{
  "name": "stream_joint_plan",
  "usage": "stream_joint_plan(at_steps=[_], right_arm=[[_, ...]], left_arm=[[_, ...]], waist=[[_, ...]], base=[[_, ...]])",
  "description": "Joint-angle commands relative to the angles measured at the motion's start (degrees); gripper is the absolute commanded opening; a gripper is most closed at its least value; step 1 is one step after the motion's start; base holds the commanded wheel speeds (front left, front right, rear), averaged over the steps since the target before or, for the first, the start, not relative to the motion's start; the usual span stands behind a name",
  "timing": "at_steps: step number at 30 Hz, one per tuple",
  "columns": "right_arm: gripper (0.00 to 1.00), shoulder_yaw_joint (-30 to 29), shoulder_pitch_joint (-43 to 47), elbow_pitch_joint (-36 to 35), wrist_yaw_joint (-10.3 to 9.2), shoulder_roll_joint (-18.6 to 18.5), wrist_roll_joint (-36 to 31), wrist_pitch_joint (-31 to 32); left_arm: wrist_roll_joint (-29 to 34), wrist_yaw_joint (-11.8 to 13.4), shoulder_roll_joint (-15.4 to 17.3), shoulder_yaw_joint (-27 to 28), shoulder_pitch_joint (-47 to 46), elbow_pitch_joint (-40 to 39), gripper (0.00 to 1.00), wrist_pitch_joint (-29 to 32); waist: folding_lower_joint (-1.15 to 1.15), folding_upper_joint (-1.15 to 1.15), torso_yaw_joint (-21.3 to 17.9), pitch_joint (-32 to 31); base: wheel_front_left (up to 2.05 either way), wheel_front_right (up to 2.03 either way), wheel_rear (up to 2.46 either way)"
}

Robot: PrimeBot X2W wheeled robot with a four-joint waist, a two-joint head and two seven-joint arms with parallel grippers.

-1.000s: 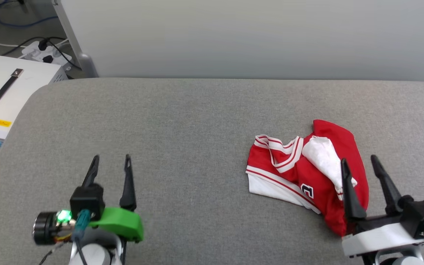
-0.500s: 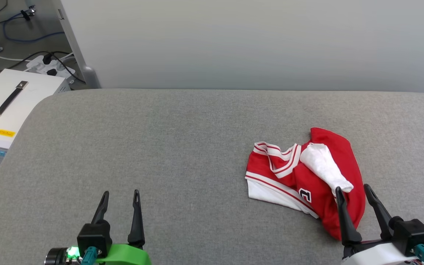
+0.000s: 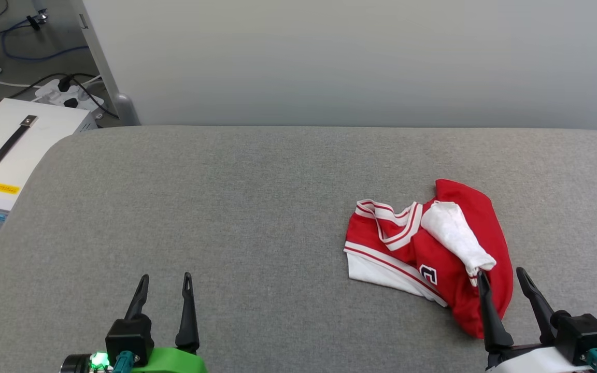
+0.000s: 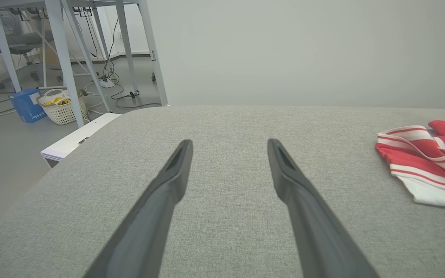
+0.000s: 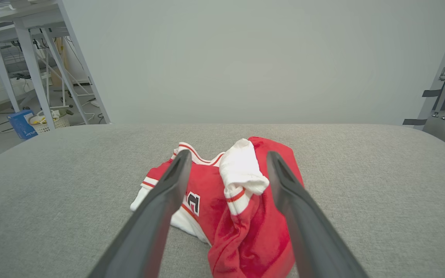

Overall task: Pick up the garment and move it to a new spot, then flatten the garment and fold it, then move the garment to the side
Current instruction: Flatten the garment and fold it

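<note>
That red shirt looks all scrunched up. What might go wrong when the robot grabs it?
1. The crumpled red-and-white jersey shirt has its white sleeve flopped over the top, just ahead of the open jaws of the right gripper; closing there might pinch only the sleeve, leaving the rest dangling twisted.
2. The left gripper sits far off over the grey fabric tabletop, so a one-armed lift may drag the shirt rather than carry it.

plain pale grey wall panel (image 3: 329,62) runs behind the desk (image 3: 226,207), which is covered in grey woven fabric w/ rounded corners. grey floor (image 4: 6,162) off to the left. on it: white case (image 3: 44,129) w/ black handle, power strip (image 3: 52,93) + loose cables, pale metal-legged tables (image 4: 64,58), blue box (image 4: 25,110), white basket (image 4: 62,112). light even, soft.
</note>
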Motion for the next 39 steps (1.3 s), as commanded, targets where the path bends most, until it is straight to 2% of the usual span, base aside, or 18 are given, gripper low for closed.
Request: stream_joint_plan(at_steps=[1, 8, 12, 18, 23, 27, 34, 36, 39], right_arm=[[1.0, -0.16, -0.49, -0.39, -0.05, -0.12, -0.33, -0.26], [1.0, -1.26, -2.39, -2.11, -0.05, -0.42, -0.7, -0.26], [1.0, -2.64, -6.87, -3.87, -0.05, -1.99, 0.07, -0.26], [1.0, -1.29, -18.4, -3.0, -0.05, -9.32, 2.65, -0.26], [1.0, 6.98, -28.76, 3.44, -0.05, -18.48, 6.26, 1.78], [1.0, 16.05, -36.33, 6.23, -0.05, -25.3, 12.87, 13.21], [1.0, 31.3, -43.52, 6.24, -0.05, -36.19, 28.73, 38.06], [1.0, 34.78, -44.53, 6.29, -0.05, -38.34, 32.65, 44.37], [1.0, 37.67, -45.66, 7.19, -0.05, -39.32, 37.06, 49.68]], left_arm=[[0.83, -0.45, -0.43, 0.36, 0.69, 0.25, 1.0, -0.32], [1.99, -1.82, -1.6, 1.51, 0.37, 0.83, 1.0, -0.32], [2.64, -2.32, -2.22, 1.84, -0.37, 0.79, 1.0, -0.32], [3.43, -2.91, -3.07, 1.71, -2.5, 0.61, 1.0, -0.33], [3.7, -3.13, -3.62, 1.54, -3.83, 0.56, 1.0, -0.33], [3.85, -3.3, -3.92, 1.58, -4.78, 0.64, 1.0, -0.33], [4.0, -3.58, -4.24, 1.55, -6.8, 0.27, 1.0, -0.33], [3.97, -3.6, -4.31, 1.52, -7.49, 0.19, 1.0, -0.33], [3.87, -3.6, -4.4, 1.19, -8.58, 0.06, 1.0, -0.33]], waist=[[0.0, 0.0, 0.08, 0.02], [0.0, 0.0, 0.37, 0.44], [0.0, 0.0, 0.41, 1.63], [0.0, 0.0, 0.84, 4.39], [0.0, 0.0, 1.24, 6.59], [0.0, 0.0, 1.62, 8.02], [0.0, 0.0, 2.5, 11.16], [0.0, 0.0, 2.75, 12.24], [0.0, 0.0, 3.38, 14.08]], base=[[0.0, 0.0, 0.0], [0.0, 0.0, 0.0], [0.0, 0.0, 0.0], [0.0, 0.0, 0.0], [0.0, 0.0, 0.0], [0.0, 0.0, 0.0], [0.0, 0.0, 0.0], [0.0, 0.0, 0.0], [0.0, 0.0, 0.0]])
